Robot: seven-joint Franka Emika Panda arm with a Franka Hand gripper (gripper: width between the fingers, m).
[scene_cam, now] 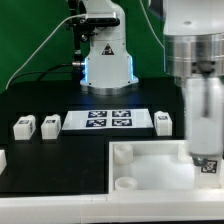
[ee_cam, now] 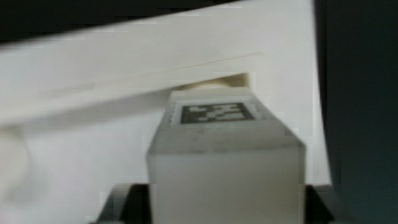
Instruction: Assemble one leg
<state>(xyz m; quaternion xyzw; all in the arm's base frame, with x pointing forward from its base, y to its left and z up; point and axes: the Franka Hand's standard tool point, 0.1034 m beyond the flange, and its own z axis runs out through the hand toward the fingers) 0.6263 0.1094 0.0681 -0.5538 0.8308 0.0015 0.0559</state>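
Observation:
My gripper is shut on a white leg with a square tag on it, at the exterior view's right. It holds the leg upright over the right part of the large white tray. In the wrist view the leg fills the space between the dark fingers of the gripper, its tag facing the camera, with the tray behind it. Whether the leg's lower end touches the tray I cannot tell. Three more legs lie on the black table: two at the left and one at the right.
The marker board lies flat behind the tray. A white piece shows at the left edge. The tray has a round socket at its far left corner. The robot base stands at the back.

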